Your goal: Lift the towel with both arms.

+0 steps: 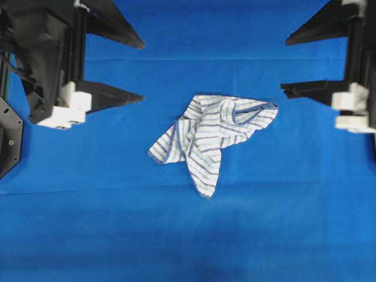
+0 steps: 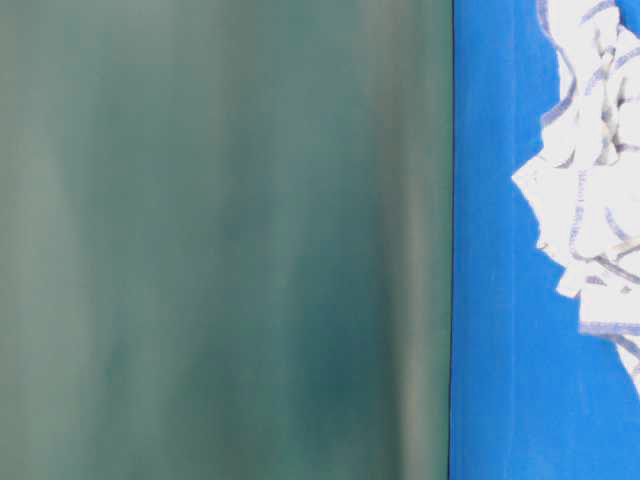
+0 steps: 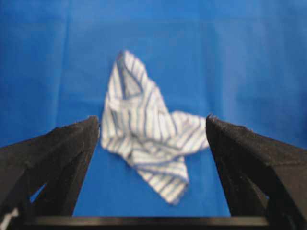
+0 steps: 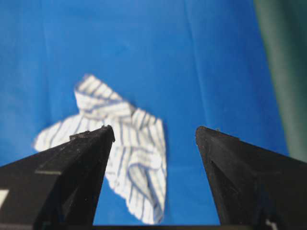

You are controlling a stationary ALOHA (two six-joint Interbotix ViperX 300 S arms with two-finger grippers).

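Note:
The towel (image 1: pixel 208 138), white with thin blue and grey stripes, lies crumpled on the blue table cloth (image 1: pixel 188 235) near the middle. My left gripper (image 1: pixel 143 70) hovers to the upper left of it, open and apart from the cloth. My right gripper (image 1: pixel 284 64) hovers to the upper right, also open, its lower finger close to the towel's right corner. In the left wrist view the towel (image 3: pixel 144 139) shows between and beyond the wide-apart fingers of the left gripper (image 3: pixel 152 119). In the right wrist view the towel (image 4: pixel 129 148) lies beyond the right gripper (image 4: pixel 154 129), partly behind the left finger.
The table-level view shows the towel's edge (image 2: pixel 595 200) on the blue cloth (image 2: pixel 490 300) beside a blurred green surface (image 2: pixel 220 240). A black bracket (image 1: pixel 9 141) sits at the overhead view's left edge. Green also borders the cloth in the right wrist view (image 4: pixel 288 72).

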